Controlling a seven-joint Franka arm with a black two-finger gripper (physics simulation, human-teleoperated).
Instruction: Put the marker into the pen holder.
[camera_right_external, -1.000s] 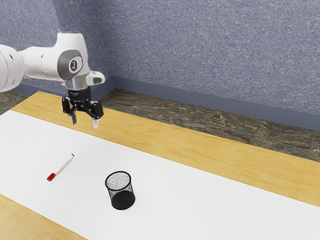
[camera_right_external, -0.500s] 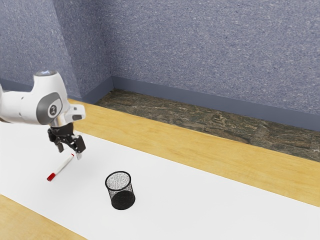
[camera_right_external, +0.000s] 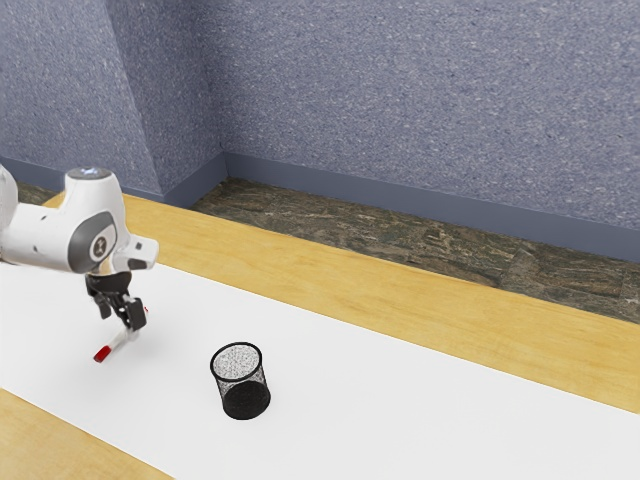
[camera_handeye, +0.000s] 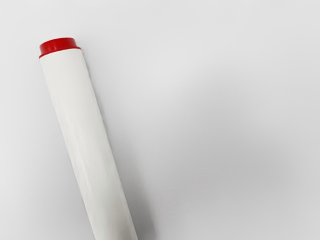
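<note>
While my black mesh pen holder (camera_right_external: 240, 381) stands upright on the white surface (camera_right_external: 400, 410), its round mouth faces up, and I can look past the dark rim to the mesh on the inside. The marker (camera_handeye: 90, 135) is outside it, lying on the white toward the exterior view's left. My gripper (camera_right_external: 119, 322) is down low right at the marker, its two fingers apart and open; I don't see them pressing the barrel from both sides, so I wouldn't call that a grip.

The marker lies on a slant, its larger red end (camera_right_external: 102, 354) pointing to the exterior view's lower left and its small red end (camera_handeye: 60, 45) to the upper right. In the wrist view I have that small end and a good length of the white barrel, with a soft shadow alongside.

As for edges, the pen holder sits well in from the white's far border, where a band of wood (camera_right_external: 400, 290) runs along, with the dark stone floor (camera_right_external: 450, 250) beyond it and then the speckled blue-gray wall (camera_right_external: 400, 100). Between the marker and the pen holder there's a stretch of flat white for me to cross, and more of it opens toward the exterior view's right.
</note>
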